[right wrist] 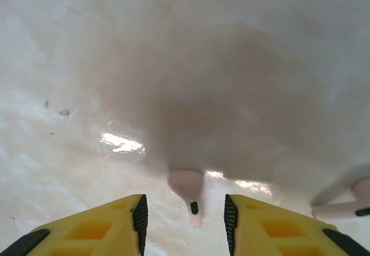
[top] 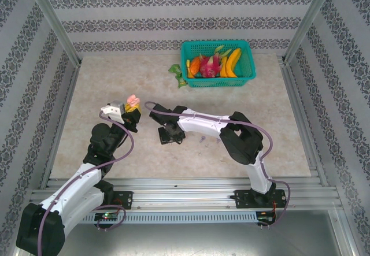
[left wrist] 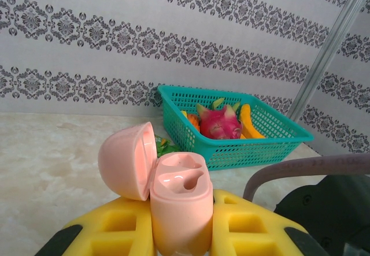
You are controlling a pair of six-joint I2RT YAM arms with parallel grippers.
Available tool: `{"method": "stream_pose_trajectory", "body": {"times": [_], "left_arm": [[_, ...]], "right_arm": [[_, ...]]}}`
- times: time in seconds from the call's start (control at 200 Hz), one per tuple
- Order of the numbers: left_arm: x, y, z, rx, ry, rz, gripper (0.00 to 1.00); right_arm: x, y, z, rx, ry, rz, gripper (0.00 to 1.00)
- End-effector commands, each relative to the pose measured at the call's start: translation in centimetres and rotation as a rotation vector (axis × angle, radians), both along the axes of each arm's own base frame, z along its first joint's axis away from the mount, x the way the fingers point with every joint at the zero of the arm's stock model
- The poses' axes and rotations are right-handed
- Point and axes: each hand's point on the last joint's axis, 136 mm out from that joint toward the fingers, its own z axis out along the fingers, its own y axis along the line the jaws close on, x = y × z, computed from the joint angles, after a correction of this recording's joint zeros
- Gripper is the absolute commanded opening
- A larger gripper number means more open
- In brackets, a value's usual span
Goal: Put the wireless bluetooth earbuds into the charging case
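the left gripper point(left wrist: 182, 230) clamps one pink charging case point(left wrist: 176, 195), lid open, while the right gripper point(right wrist: 185, 221), jaws apart, straddles one pale pink earbud point(right wrist: 187, 188) on the table point(right wrist: 173, 65), a second earbud point(right wrist: 346, 208) lying nearby.

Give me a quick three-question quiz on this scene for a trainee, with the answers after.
1. True or false: the case held by the left gripper has its lid closed.
2. What lies on the table between the right gripper's fingers? A) a spoon B) an earbud C) a coin
3. How many earbuds sit in the case?
Key: 1 false; 2 B; 3 zero.
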Motion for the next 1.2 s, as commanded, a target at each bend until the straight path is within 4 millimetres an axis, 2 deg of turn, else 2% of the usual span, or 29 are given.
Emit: {"method": "stream_pose_trajectory", "body": {"times": [0.0, 0.14, 0.355, 0.645, 0.919, 1.194], "left_arm": [[0.1, 0.4, 1.5, -0.029, -0.043, 0.015, 0.00], [0.1, 0.4, 1.6, -0.029, -0.045, 0.013, 0.00], [0.2, 0.4, 1.6, -0.031, -0.043, 0.013, 0.00], [0.2, 0.4, 1.7, -0.034, -0.046, 0.015, 0.00], [0.3, 0.4, 1.7, -0.037, -0.046, 0.016, 0.00], [0.4, 0.4, 1.8, -0.037, -0.047, 0.016, 0.00]], "right_arm": [[0.6, -1.2, 0.8, -0.022, -0.042, -0.036, 0.42], [0.5, -1.5, 0.6, -0.031, -0.039, -0.036, 0.42], [0.4, -0.6, 0.4, -0.023, -0.032, -0.011, 0.42], [0.6, -0.2, -1.1, -0.084, -0.013, 0.036, 0.41], [0.2, -0.6, -2.4, -0.135, 0.006, 0.052, 0.38], [-0.3, -0.5, -3.0, -0.161, 0.010, 0.067, 0.36]]}}
